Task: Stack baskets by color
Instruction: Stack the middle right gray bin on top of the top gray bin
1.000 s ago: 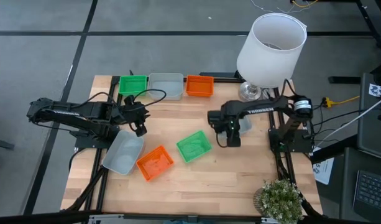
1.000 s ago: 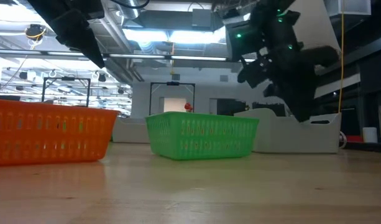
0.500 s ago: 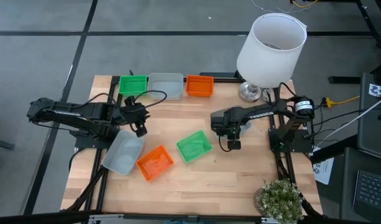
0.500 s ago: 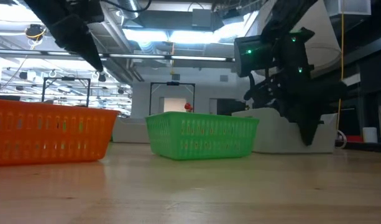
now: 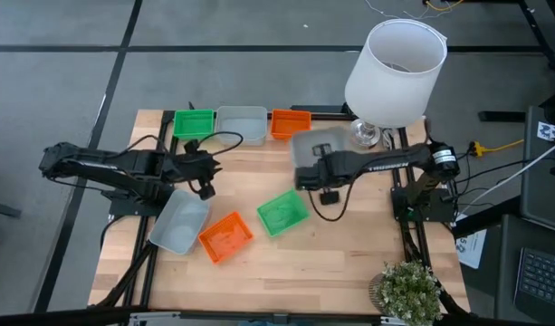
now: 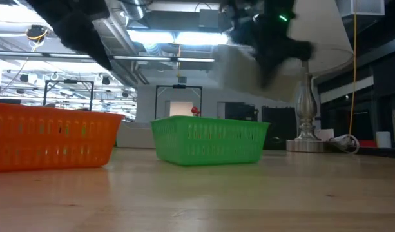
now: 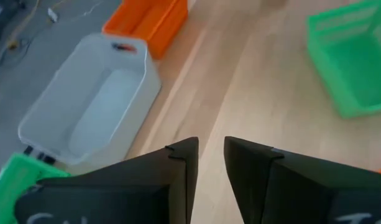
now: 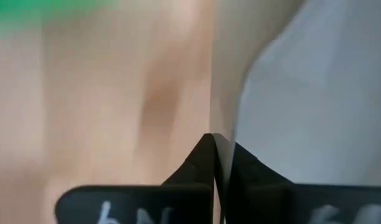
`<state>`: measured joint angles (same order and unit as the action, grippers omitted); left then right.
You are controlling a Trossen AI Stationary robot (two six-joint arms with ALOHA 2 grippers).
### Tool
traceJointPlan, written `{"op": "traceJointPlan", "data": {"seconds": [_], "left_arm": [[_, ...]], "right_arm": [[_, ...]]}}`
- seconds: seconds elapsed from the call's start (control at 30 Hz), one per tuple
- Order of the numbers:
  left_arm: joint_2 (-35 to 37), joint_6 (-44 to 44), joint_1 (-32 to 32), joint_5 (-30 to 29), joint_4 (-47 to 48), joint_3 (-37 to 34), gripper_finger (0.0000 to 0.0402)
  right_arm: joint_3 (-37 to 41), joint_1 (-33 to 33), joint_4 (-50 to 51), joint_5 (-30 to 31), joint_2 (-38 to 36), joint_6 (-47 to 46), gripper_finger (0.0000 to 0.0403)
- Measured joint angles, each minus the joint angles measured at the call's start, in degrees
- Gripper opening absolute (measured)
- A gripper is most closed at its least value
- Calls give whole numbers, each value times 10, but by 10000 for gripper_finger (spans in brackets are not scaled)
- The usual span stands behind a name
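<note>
Three baskets stand in a row at the far edge of the table [image 5: 349, 263]: a green basket [image 5: 194, 122], a grey basket [image 5: 242, 123] and an orange basket [image 5: 291, 124]. Near the middle lie a second green basket [image 5: 282, 214], a second orange basket [image 5: 225, 236] and a second grey basket [image 5: 179, 222]. The right gripper [image 5: 310, 176] has its fingers pressed together on the rim of a pale grey basket [image 5: 311, 148], lifted above the table. The left gripper [image 7: 209, 163] hovers with a narrow gap between its fingers, holding nothing. Writing on the right arm reads TROSSEN. A white lampshade [image 5: 394, 72] stands at the far right corner.
</note>
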<state>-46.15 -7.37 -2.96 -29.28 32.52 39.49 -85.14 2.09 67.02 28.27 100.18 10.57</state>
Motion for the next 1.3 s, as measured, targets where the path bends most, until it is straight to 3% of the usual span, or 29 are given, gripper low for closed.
{"op": "traceJointPlan", "data": {"seconds": [0.1, 0.2, 0.3, 0.43, 0.6, 0.8, 0.83, 1.03, 1.3], "left_arm": [[7, 2, -13, 0, -3, 17, 70], [18, 0, -34, 0, -14, 23, 70], [25, 0, -52, 0, -11, 23, 70], [32, 0, -71, 0, -10, 23, 70], [31, 0, -75, -1, -9, 23, 70], [31, 0, -75, -1, -9, 23, 70], [31, 0, -75, -1, -9, 23, 70], [31, 0, -75, 0, -1, 23, 70], [31, 0, -75, 0, 0, 23, 70]], "right_arm": [[-35, -27, -151, 12, 0, 97, 2], [-44, -71, -351, -28, 0, 180, 2], [-44, -133, -528, -143, 3, 219, 1], [-62, -212, -680, -298, 32, 171, 1], [-211, -262, -614, -374, 132, 117, 0], [-489, -275, -353, -395, 284, 107, 0], [-501, -276, -334, -407, 300, 106, 0], [-406, -282, -364, -460, 302, 108, 0], [-382, -284, -362, -460, 316, 109, 0]]}}
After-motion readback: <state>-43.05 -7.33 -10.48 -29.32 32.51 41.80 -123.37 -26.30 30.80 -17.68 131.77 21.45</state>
